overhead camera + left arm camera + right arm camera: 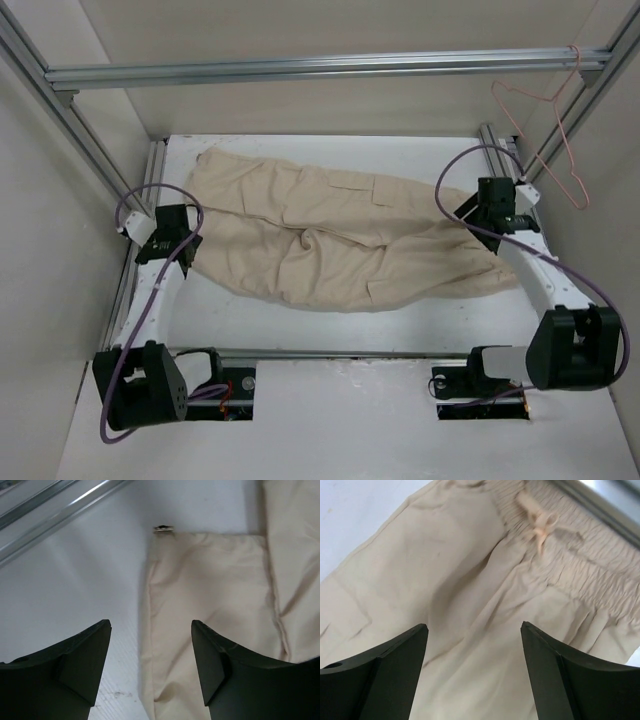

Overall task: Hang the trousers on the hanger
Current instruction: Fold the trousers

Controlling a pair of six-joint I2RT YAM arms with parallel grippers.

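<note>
Overhead, the hanger (553, 140) hangs from the frame rail (300, 68), trousers (340, 235) spread below.

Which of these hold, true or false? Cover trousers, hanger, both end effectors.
1. The trousers lie spread out on the table. True.
2. The hanger lies on the table beside the trousers. False: it hangs from the frame at the far right corner, off the table.
3. The right end effector is open over the waistband. True.
4. The left end effector is shut on a trouser leg. False: it is open, holding nothing, over the leg hem.
</note>
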